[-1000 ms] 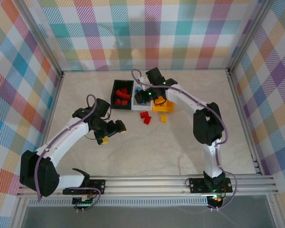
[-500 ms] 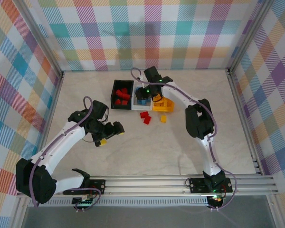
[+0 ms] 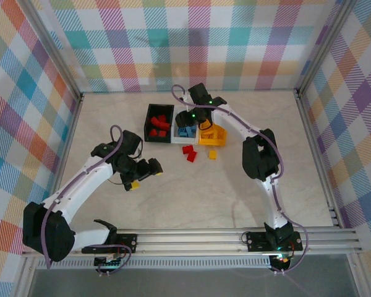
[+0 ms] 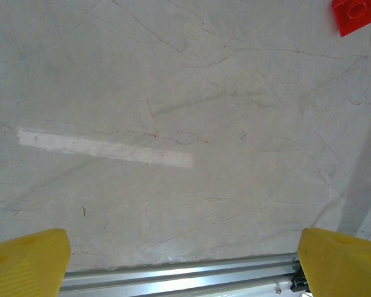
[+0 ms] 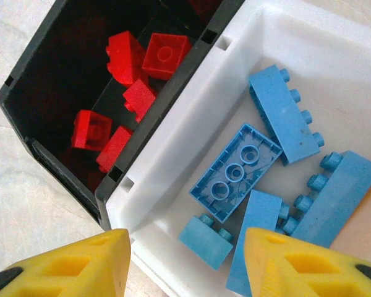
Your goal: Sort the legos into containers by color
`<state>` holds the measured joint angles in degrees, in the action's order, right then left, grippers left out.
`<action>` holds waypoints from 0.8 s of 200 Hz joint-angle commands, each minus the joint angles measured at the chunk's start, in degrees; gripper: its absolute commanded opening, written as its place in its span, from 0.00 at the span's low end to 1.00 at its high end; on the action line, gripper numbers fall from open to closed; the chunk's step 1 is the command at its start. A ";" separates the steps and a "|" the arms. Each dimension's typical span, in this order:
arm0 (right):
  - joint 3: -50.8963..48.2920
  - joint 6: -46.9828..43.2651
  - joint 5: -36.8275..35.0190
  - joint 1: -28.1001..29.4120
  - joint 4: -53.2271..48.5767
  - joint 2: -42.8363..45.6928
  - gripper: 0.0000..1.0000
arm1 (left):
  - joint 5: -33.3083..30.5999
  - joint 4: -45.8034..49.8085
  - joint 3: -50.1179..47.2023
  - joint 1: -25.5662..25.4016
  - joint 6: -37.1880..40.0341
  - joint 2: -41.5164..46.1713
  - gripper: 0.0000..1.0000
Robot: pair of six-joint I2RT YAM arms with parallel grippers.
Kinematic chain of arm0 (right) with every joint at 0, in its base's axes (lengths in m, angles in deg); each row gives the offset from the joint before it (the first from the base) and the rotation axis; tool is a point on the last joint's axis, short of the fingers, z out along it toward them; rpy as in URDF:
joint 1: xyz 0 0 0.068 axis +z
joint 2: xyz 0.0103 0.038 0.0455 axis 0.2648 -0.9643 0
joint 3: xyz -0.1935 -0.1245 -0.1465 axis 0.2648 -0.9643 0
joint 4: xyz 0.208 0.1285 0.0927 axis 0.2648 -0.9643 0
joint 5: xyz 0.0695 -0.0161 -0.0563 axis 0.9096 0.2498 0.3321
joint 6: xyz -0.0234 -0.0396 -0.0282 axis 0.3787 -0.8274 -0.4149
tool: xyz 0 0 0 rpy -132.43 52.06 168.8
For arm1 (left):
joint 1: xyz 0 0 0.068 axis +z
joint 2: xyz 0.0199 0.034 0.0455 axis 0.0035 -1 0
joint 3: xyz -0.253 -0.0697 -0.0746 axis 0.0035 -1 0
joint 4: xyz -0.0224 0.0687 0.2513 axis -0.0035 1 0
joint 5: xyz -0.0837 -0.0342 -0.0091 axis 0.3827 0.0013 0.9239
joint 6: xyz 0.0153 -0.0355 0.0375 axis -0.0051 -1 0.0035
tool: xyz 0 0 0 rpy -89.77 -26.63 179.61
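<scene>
Over white bin (image 5: pixel 173 145): right fingers (image 5: pixel 80 263) apart, empty | left fingers (image 4: pixel 25 260) wide, empty

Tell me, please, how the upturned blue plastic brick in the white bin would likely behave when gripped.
The upturned blue plastic brick shows a hollow underside, so probably stiff and light. Its smooth flat sides might slip when pinched. Boxy, it should not roll, though neighbouring blue bricks in the white plastic bin crowd it.
</scene>
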<state>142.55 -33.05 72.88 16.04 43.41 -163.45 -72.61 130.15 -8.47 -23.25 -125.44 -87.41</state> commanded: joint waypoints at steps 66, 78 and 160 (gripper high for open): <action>-36.84 12.31 2.26 -3.61 9.78 29.31 0.49 | -4.96 0.43 12.64 -7.40 9.75 -13.13 1.00; -42.14 13.70 2.22 -4.12 10.92 33.17 0.49 | -5.56 -0.05 14.89 -8.74 11.65 -16.09 1.00; -53.94 14.85 0.06 -5.44 8.24 49.27 0.46 | -6.21 -2.66 32.11 -14.83 17.07 -38.51 0.97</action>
<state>89.24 -19.21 73.49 11.21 51.52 -118.46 -78.23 128.03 19.14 -36.47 -111.02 -122.27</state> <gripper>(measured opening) 0.462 0.991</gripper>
